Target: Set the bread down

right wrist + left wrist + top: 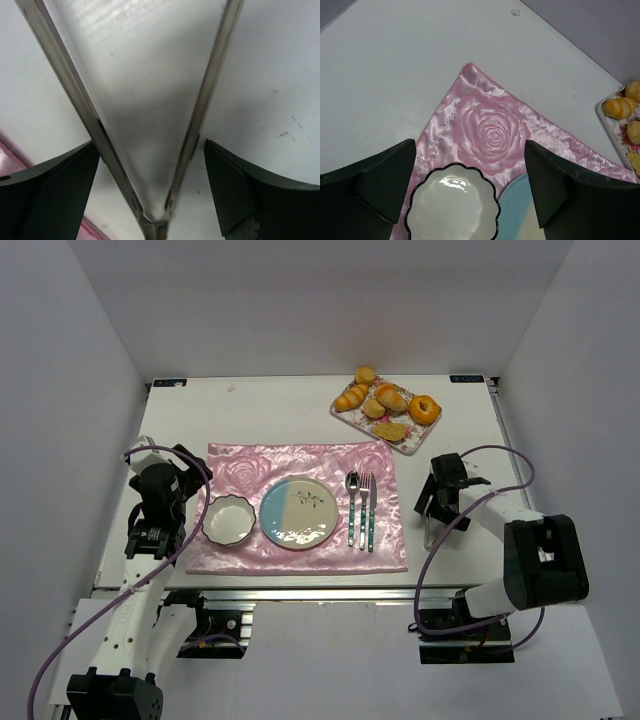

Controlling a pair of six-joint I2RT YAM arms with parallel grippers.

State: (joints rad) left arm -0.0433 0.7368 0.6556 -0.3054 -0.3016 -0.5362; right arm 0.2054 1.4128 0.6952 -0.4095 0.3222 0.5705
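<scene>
Nothing of the placing is done yet. The bread point(392, 431) lies on the floral tray point(345, 412) at about 1 o'clock from the plate point(298, 513), among the plump rolls point(390, 396) and just beside the orange donut point(425, 408). The plate is bare, so the pickup, the carry and the set-down all remain.

The right gripper point(150, 145) hangs at 3 o'clock from the plate, past the spoon point(352, 508) and fork point(368, 510), with its jaws spread wide on either side of a pair of metal tongs point(62, 75). From the wrist view I cannot tell whether the pads touch the tong arms, but the spread suggests nothing is clamped. The left gripper point(470, 145) is likewise released and holds nothing, poised beyond the bowl point(452, 205) at 9 o'clock from the plate.

The bread is a flat, golden, roughly oval slice with a browner rim; it probably has a dry, slightly rough face. The tongs are thin polished steel, a narrow V with a springy bend. The plate is glossy ceramic, half blue and half cream. The bowl is white with a scalloped dark edge. The pink mat point(492, 132) is slick satin woven with roses, on a smooth white table point(395, 65).
</scene>
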